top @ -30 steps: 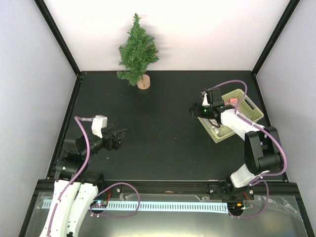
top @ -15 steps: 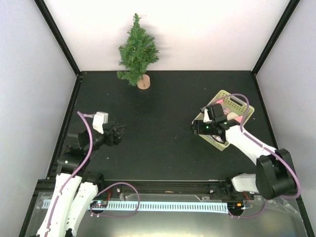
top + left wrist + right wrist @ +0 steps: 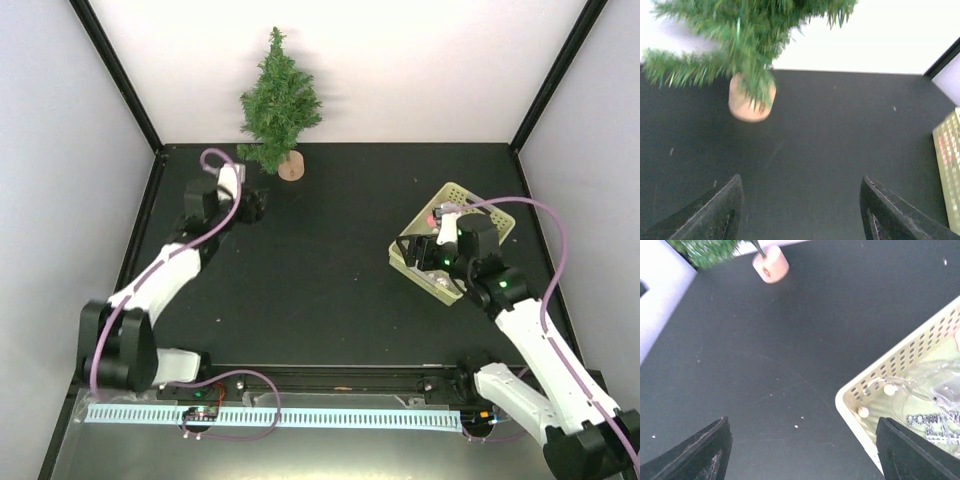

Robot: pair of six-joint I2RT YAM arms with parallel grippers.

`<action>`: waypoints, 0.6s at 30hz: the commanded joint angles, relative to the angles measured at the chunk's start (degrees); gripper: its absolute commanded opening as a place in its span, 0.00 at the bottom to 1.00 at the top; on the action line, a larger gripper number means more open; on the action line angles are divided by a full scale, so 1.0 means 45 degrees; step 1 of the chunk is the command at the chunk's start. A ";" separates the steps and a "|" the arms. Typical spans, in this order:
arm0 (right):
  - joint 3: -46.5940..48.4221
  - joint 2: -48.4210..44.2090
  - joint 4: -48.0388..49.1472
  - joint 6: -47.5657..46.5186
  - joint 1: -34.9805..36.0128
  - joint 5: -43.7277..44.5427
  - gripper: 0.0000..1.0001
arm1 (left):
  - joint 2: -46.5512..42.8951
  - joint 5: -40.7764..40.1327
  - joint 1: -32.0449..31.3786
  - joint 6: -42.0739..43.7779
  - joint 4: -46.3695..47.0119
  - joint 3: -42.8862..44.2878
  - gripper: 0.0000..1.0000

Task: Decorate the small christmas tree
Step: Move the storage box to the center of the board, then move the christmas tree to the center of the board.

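Note:
The small christmas tree (image 3: 280, 100) stands at the back of the black table on its light-wood stump (image 3: 291, 166). My left gripper (image 3: 254, 206) hovers just in front and left of it, open, nothing between its fingers. In the left wrist view the stump (image 3: 751, 101) and blurred green branches (image 3: 747, 35) fill the top left, ahead of the open left gripper (image 3: 800, 202). My right gripper (image 3: 408, 250) hangs open at the left corner of a pale yellow basket (image 3: 500, 218). The right wrist view shows that open right gripper (image 3: 802, 450) over bare table, beside the basket's corner (image 3: 860, 385).
The basket holds a clear plastic bag (image 3: 932, 400) with small decorations, white beads (image 3: 889, 389) and something pink (image 3: 432, 214). White walls enclose the table at the back and sides. The mat edge (image 3: 150, 200) runs along the left.
My left arm has reached from the near left up to the tree, its jaws narrowing somewhat. The right arm has drawn back and swung round, its gripper now at the basket's left corner, jaws slightly wider.

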 commanded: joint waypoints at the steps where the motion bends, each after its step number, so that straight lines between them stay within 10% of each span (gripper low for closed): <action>1: 0.0509 -0.0883 -0.0459 -0.0120 0.0031 -0.0546 0.80 | 0.2450 -0.0104 -0.0313 0.0890 0.1966 0.3359 0.68; 18: 0.2102 -0.0651 -0.0613 -0.0565 0.0032 -0.1551 0.81 | 1.2425 -0.0713 -0.0321 0.1205 -0.2547 2.0120 0.75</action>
